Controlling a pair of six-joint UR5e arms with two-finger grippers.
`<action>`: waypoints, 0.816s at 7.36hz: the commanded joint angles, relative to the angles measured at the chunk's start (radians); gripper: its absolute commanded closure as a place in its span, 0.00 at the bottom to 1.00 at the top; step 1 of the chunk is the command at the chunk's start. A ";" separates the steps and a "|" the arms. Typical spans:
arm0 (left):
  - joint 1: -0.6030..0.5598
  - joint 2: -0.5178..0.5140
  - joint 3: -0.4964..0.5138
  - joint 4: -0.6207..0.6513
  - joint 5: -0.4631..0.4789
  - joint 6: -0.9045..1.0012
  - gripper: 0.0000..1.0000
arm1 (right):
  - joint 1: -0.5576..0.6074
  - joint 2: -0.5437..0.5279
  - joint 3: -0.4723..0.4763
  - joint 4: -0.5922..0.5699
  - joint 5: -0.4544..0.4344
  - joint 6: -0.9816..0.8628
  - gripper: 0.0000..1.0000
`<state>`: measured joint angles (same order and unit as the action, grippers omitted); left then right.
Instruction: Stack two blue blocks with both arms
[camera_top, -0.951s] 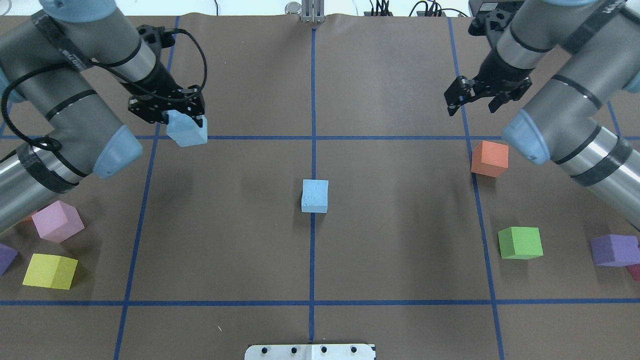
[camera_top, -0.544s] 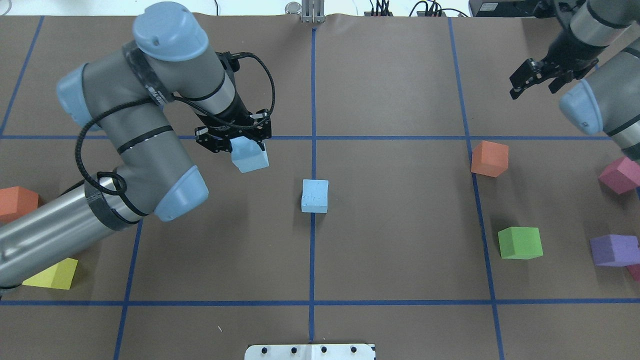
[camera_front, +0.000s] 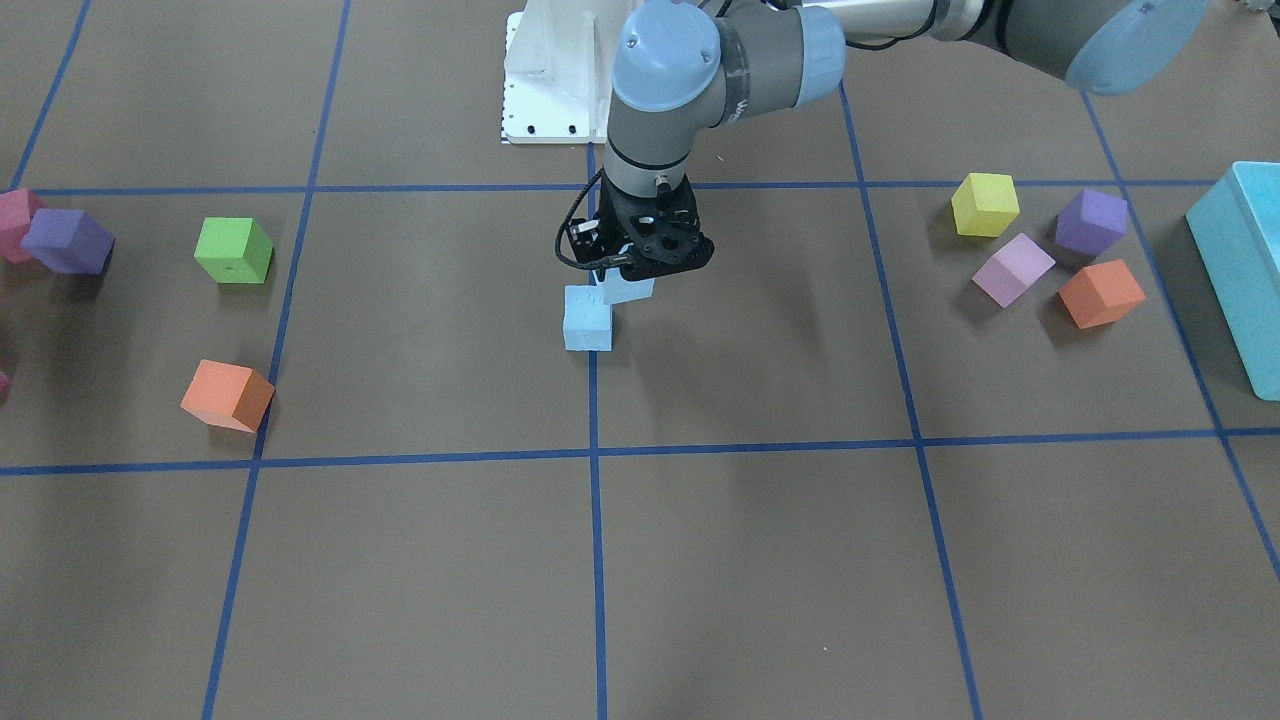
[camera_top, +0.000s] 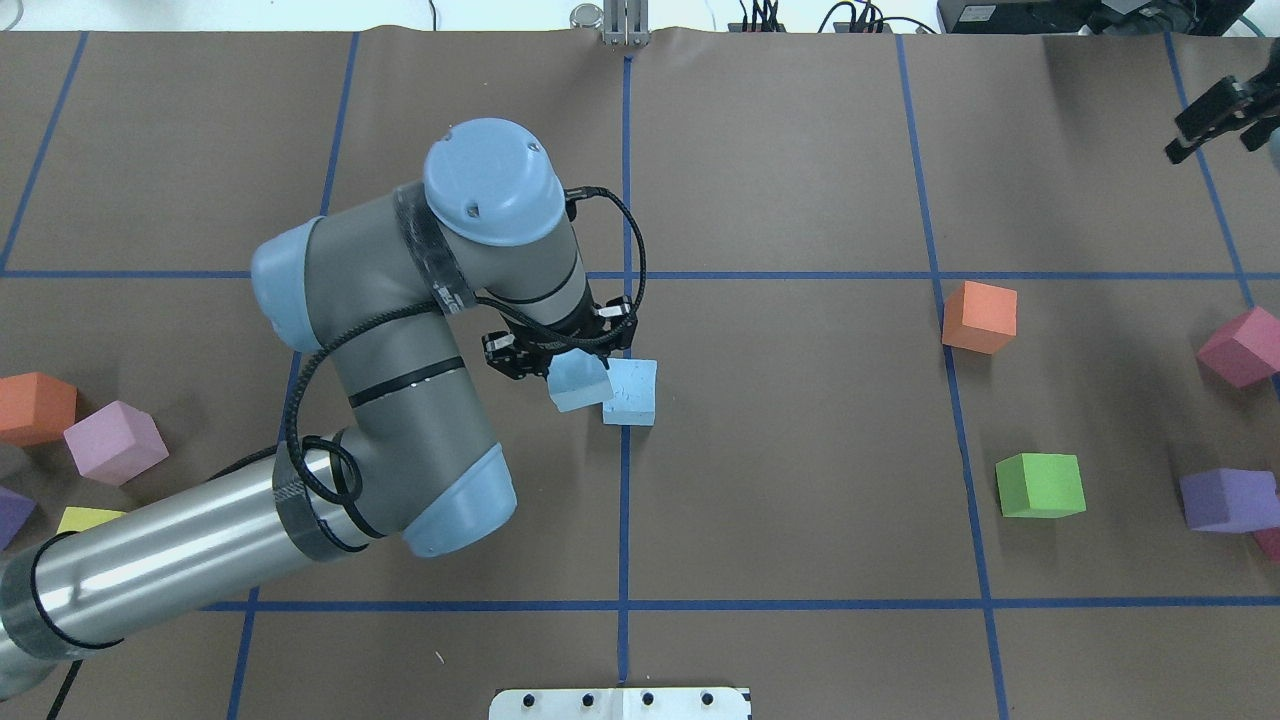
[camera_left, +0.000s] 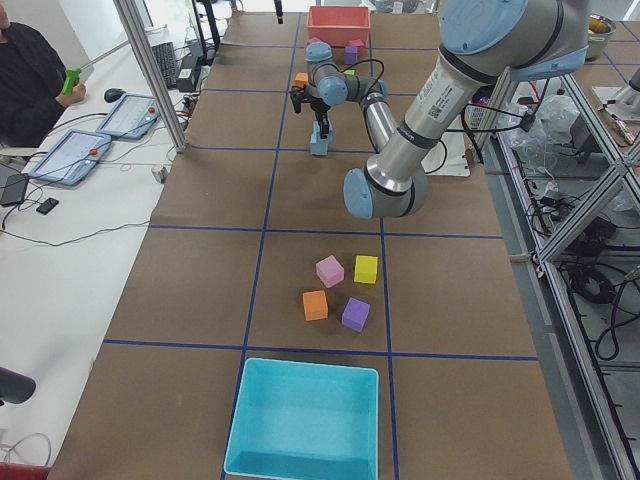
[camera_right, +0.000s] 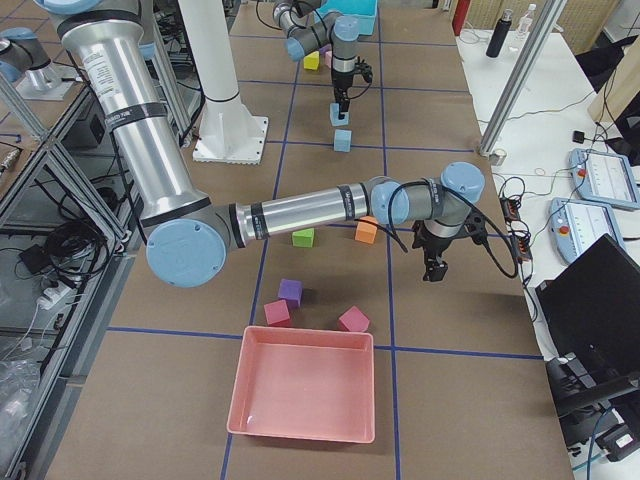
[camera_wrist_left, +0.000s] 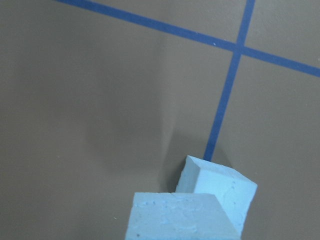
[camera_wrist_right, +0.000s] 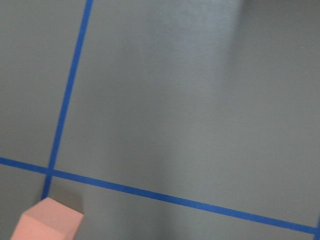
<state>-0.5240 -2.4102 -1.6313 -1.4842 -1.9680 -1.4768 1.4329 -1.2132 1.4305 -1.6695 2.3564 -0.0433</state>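
Held block (camera_top: 578, 386) nearing resting block (camera_top: 636, 396)

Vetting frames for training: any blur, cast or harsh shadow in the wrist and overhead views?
Left wrist view: sharp, held blue block cropped at bottom, soft shadow beside resting blue block. Right wrist view: softer, greyer cast, orange block cropped. Overhead view: even light, no glare, right tool at frame edge.
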 joint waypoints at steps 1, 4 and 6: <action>0.022 -0.085 0.104 -0.002 0.026 -0.005 0.47 | 0.063 0.003 -0.019 -0.085 -0.005 -0.139 0.00; 0.021 -0.092 0.143 -0.014 0.028 0.053 0.47 | 0.078 0.000 -0.021 -0.107 -0.005 -0.159 0.00; 0.010 -0.092 0.146 -0.013 0.028 0.082 0.47 | 0.078 0.000 -0.019 -0.107 -0.005 -0.159 0.00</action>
<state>-0.5069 -2.5013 -1.4876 -1.4982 -1.9407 -1.4185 1.5102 -1.2136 1.4105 -1.7747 2.3516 -0.2017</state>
